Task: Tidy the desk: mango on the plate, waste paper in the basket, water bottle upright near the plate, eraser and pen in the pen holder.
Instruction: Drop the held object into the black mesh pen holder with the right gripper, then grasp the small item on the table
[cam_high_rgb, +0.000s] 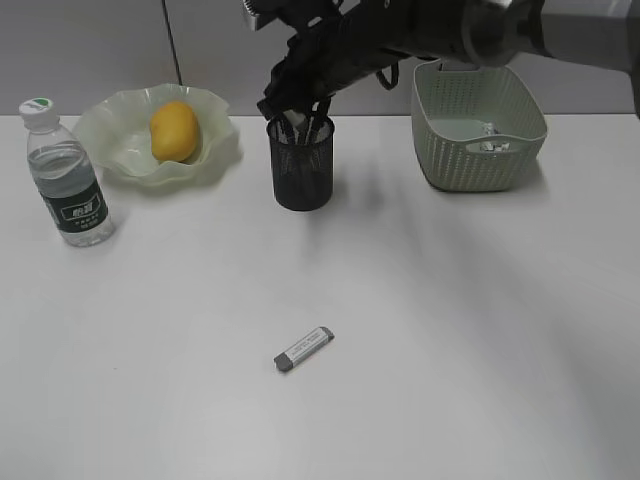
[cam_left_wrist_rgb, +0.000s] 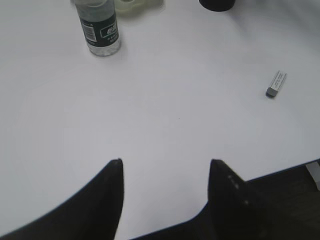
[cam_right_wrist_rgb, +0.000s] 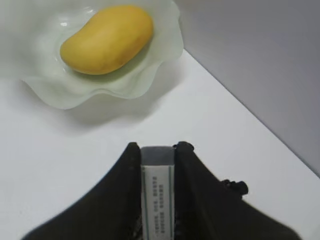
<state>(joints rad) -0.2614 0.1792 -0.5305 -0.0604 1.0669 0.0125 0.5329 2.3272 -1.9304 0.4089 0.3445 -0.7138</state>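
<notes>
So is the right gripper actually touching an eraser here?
Touching. In the right wrist view the right gripper has both fingers pressed against the sides of a sleeved eraser, with no gap on either side.

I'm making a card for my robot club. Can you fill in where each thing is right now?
mango: on plate
bottle: upright, beside plate
paper: in basket
right claw: shut on held eraser, above holder
left claw: open, empty
loose eraser: lying on desk
</notes>
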